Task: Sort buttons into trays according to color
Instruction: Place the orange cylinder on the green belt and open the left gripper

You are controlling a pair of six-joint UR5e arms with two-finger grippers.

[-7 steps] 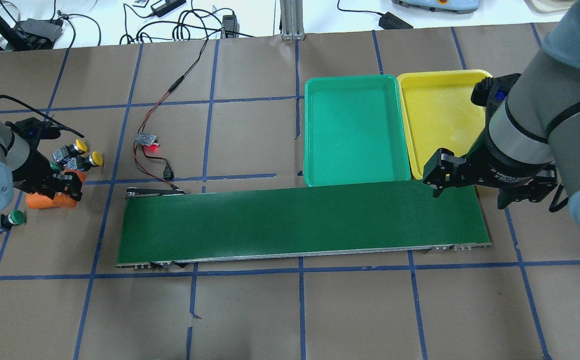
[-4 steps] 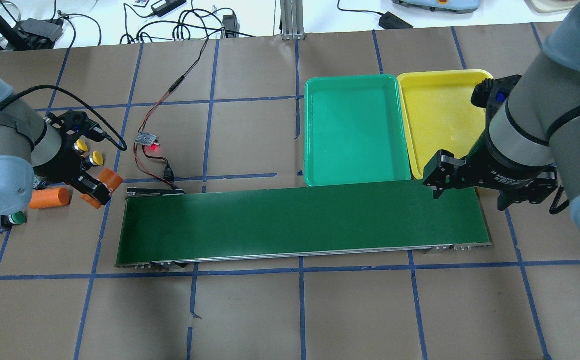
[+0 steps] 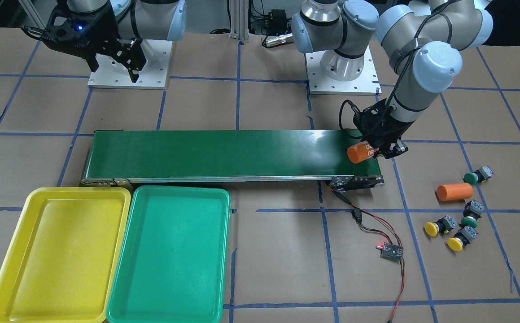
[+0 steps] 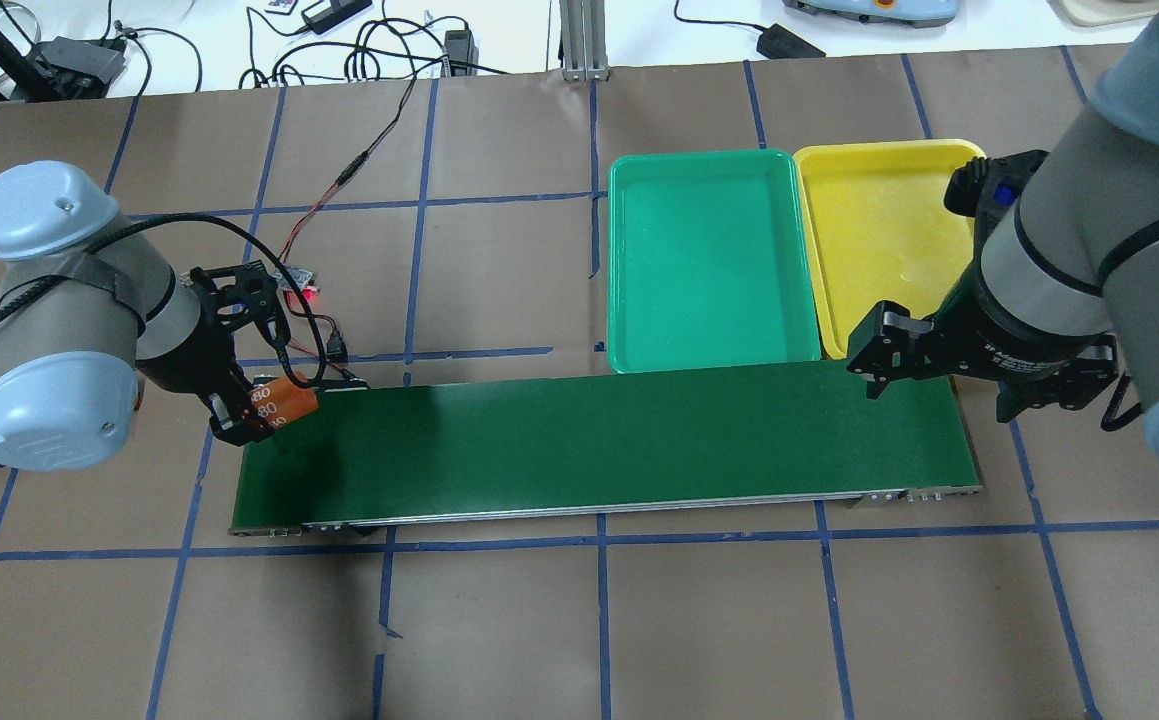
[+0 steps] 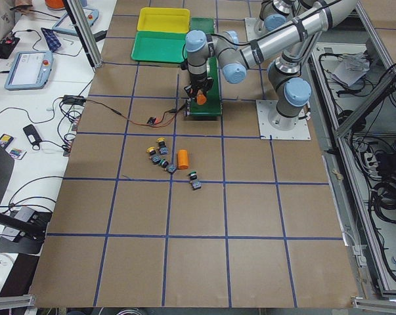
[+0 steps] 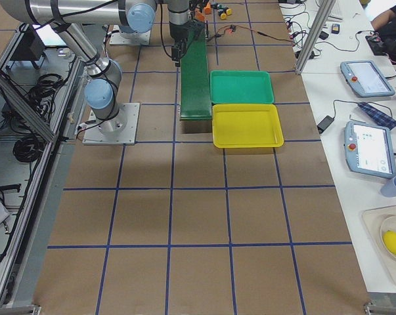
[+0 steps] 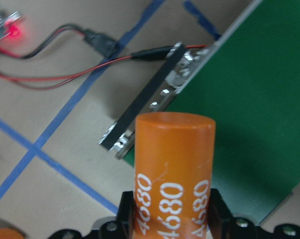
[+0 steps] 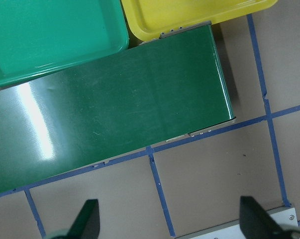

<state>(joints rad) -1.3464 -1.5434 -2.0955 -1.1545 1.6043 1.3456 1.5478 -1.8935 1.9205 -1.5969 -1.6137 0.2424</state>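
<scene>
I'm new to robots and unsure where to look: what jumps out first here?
The left claw grips an orange cylinder over one end of the long dark-green conveyor belt. By the belt's other end lie a yellow tray and a green tray, side by side, both empty. The four small buttons lie scattered on the table beyond the claw's end.

Table point(image 3: 277, 278), apparently papered: conveyor point(image 3: 219, 152), trays point(image 3: 170, 255), buttons point(image 3: 439, 225)
</scene>
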